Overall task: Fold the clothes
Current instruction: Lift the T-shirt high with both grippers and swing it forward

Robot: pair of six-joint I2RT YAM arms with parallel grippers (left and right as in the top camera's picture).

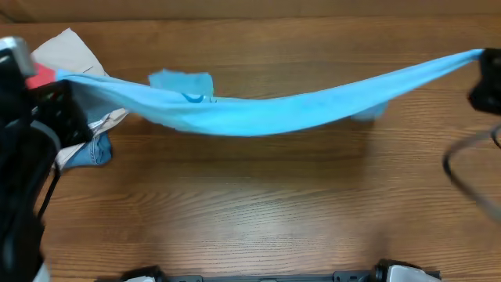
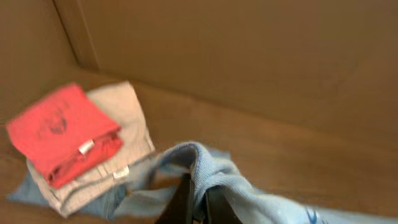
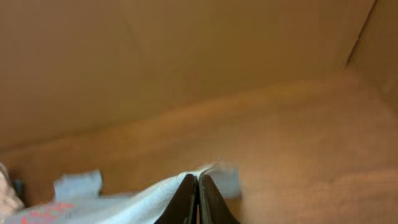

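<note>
Three things could go wrong from here. First, each grip is only a thin pinch of cloth. The left claw (image 2: 196,200) is clenched on a bunched fold of the sky-blue T-shirt (image 1: 258,113), and the right claw (image 3: 198,194) is clenched on a narrow edge of it. Pulling the claws farther apart, or a jerk while lowering, could draw the fabric out of one pair of fingers and drop that end.

Second, the shirt is gathered into a rope-like band rather than spread open. Set down as it is, I judge it would land creased and twisted, with no clean line to fold along.

Third, a stack of folded clothes sits at the upper left of the overhead frame: a red T-shirt (image 2: 59,130), beige trousers (image 2: 127,115) and blue denim (image 1: 92,153). It lies well below the left claw, but a low sweep of that arm or of the trailing cloth could knock it askew.

The shirt spans the wooden table (image 1: 250,219) from the left edge of the overhead frame to its upper right corner. It sags in the middle, and loose flaps hang off the band. Each end sits between a claw's fingertips, and the slack belly hangs between the two claws, toward the frame's centre. Whether its lowest part touches the tabletop cannot be told.
</note>
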